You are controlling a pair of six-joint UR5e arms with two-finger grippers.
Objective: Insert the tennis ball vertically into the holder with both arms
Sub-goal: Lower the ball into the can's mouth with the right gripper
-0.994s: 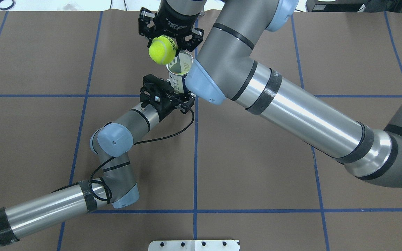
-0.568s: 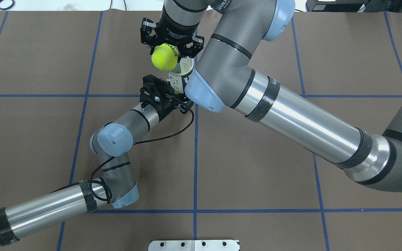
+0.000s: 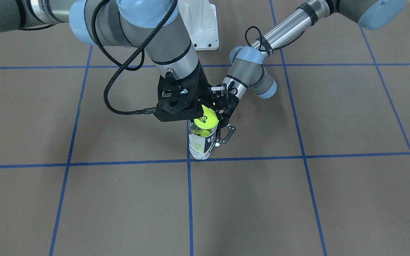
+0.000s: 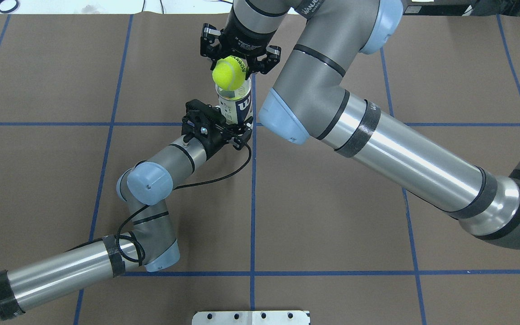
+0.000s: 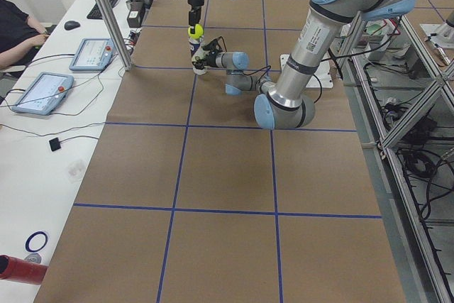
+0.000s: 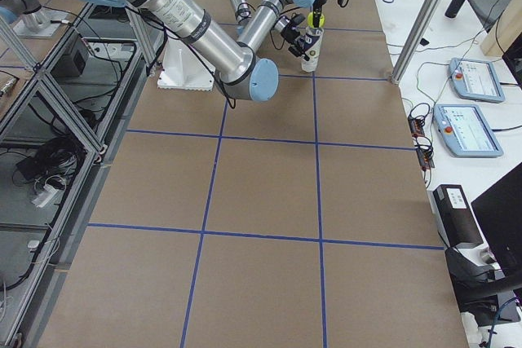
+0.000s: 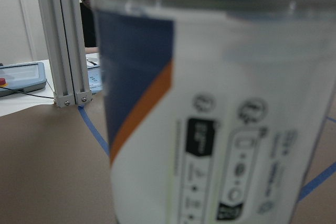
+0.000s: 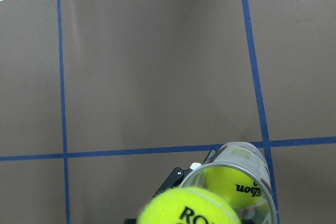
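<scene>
Brown paper covers the worktop [image 4: 332, 225], ruled into large squares by blue tape lines [image 4: 252, 203]. Just beside one crossing of those lines stands the holder [image 4: 238, 106], a clear plastic tube with a white and navy label. It is upright, with its open mouth facing up.

The black two-finger left end effector [image 4: 234, 125] reaches in low from the robot's side. It is closed on the lower part of the holder, one finger on each flank. Its wrist view is filled by the label at very close range.

The black right end effector [image 4: 232, 67] points down from above, its fingers clamped on a yellow-green felt tennis ball [image 8: 189, 212] with black lettering. This ball sits right at the holder's mouth, a little off centre in the right wrist view. Whether it touches the rim cannot be told.

A second yellow-green ball [image 8: 236, 184] lies inside the tube below it.
</scene>
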